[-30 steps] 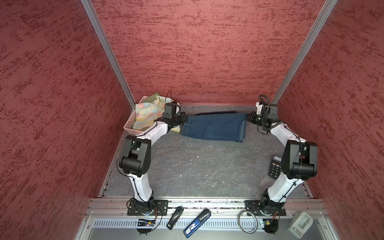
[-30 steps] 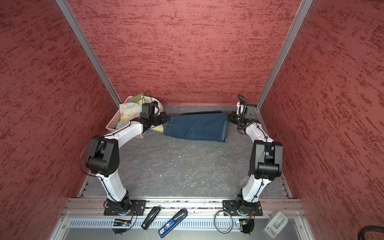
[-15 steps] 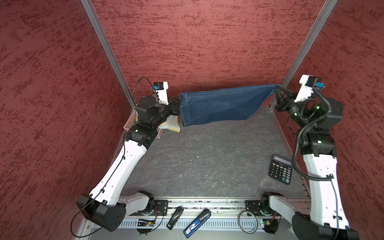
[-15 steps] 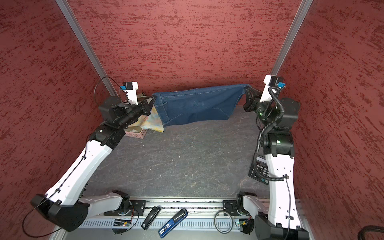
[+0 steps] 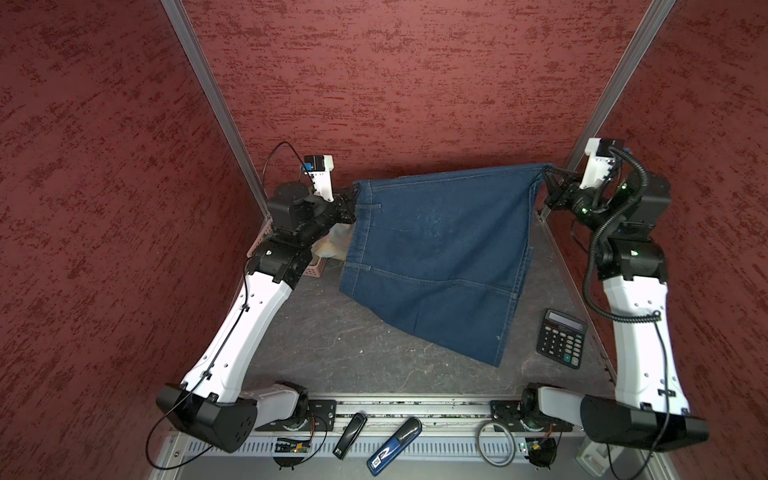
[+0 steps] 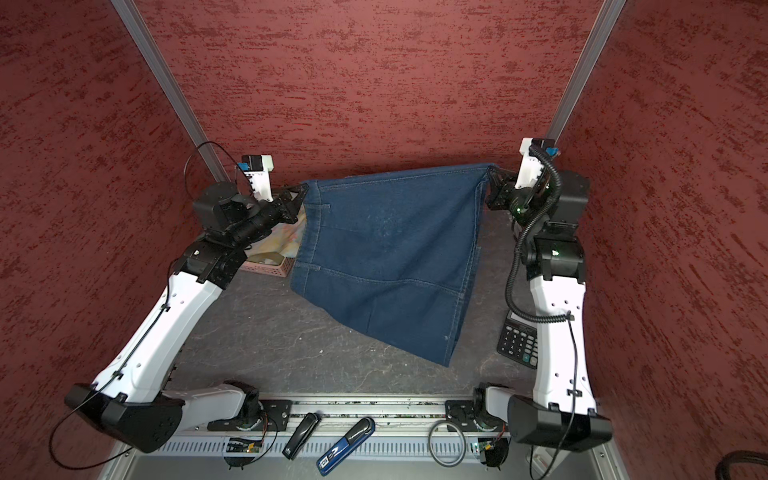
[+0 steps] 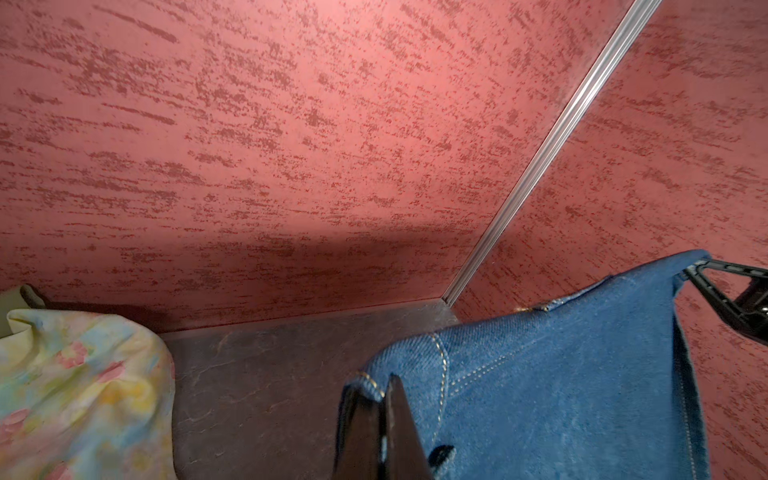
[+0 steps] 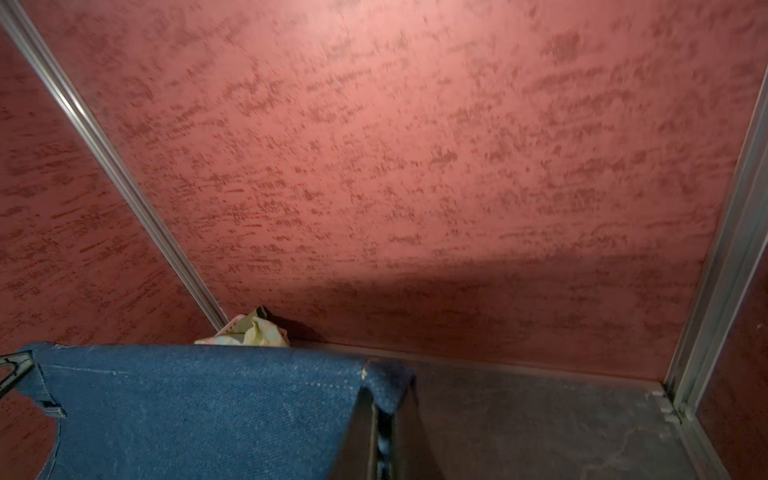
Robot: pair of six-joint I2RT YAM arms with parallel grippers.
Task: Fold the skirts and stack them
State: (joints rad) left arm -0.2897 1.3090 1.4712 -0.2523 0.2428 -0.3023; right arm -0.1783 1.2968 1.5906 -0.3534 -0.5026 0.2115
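At the back of the red-walled cell, upper centre of both top views, the left gripper (image 5: 352, 195) is pinched shut on one top corner of the dark blue denim skirt (image 5: 436, 257), and the right gripper (image 5: 549, 178) is pinched shut on the opposite corner, near the upper right of the frame. Each wrist view shows black fingertips closed with a fold of stitched denim between them. A second ago both arms were low and the garment hung from both grippers just above the far part of the dark grey tabletop (image 5: 332, 345). Now the arms are raised and the cloth is stretched taut between them along its top edge. It hangs open as a broad panel, with its lower right corner reaching down towards the black calculator (image 5: 561, 338) at right of frame. Whether that corner brushes the table cannot be told.

Beyond the left gripper, at centre left, the pale pastel skirt printed with pink flowers (image 6: 282, 239) is bunched in the pink perforated plastic basket (image 6: 270, 270), just beside the hanging denim. The third, olive skirt cannot be picked out with certainty.

The lift appears to open the first garment so it can be laid out squarely. No fold has been made and no stack started, so the task looks to be at an early stage. Setting the denim down smooth in the clear middle of the table, away from calculator and basket, seems the likely next demand
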